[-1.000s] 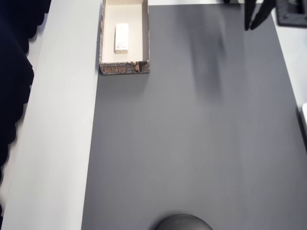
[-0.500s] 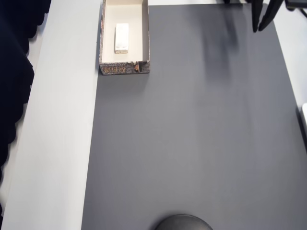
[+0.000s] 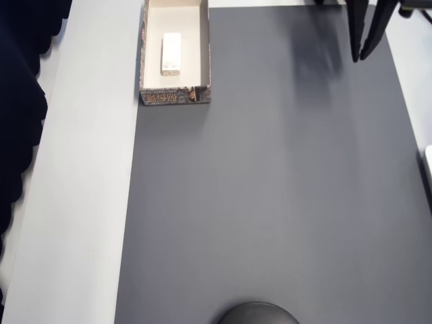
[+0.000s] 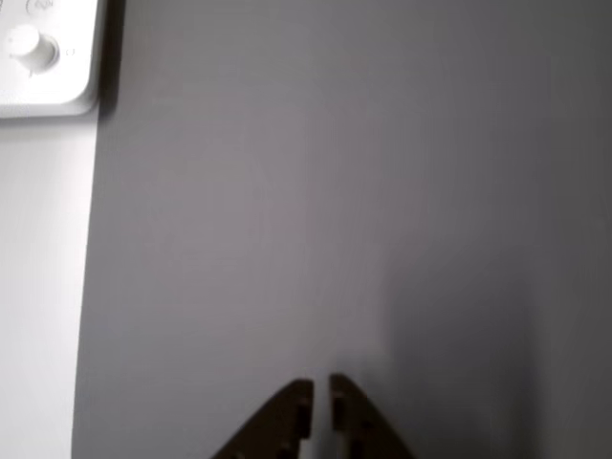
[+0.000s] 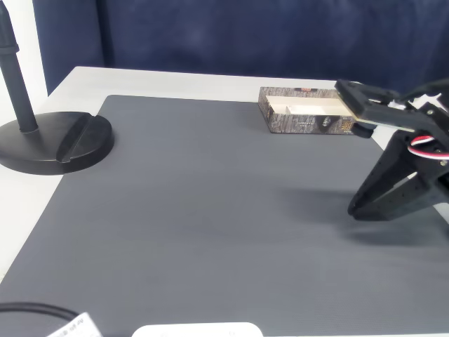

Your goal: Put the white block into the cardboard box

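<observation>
The small white block (image 3: 171, 54) lies flat on the cream floor of the cardboard box (image 3: 175, 96), at the top left of the overhead view. In the fixed view the box (image 5: 302, 123) stands at the far edge of the grey mat, its right end hidden behind the arm. My black gripper (image 3: 360, 57) hangs far to the right of the box, near the mat's top right corner. Its fingertips (image 4: 304, 394) nearly touch, with nothing between them. In the fixed view the gripper (image 5: 355, 210) points down close above the mat.
A grey mat (image 3: 270, 202) covers most of the white table (image 3: 81, 202). A black round stand base (image 5: 56, 144) sits at the mat's left end in the fixed view. A white device with a knob (image 4: 43, 57) lies beside the mat.
My gripper has shifted a little to the right and then downward in the overhead view. The white block and the box have stayed put.
</observation>
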Controlling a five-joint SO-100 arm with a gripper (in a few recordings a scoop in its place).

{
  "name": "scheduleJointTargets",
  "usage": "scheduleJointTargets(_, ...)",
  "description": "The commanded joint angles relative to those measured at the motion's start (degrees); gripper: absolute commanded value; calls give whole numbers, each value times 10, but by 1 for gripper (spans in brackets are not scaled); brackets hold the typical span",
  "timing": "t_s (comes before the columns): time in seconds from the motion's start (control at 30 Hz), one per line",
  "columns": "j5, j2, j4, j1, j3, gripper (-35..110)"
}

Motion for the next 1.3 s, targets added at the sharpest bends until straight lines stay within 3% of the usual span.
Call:
scheduleJointTargets(0.0,5,36,-21,-13,17,-2)
scheduleJointTargets(0.7,-6,181,-38,-16,125,-2)
scheduleJointTargets(1.27,26,226,73,-6,126,-2)
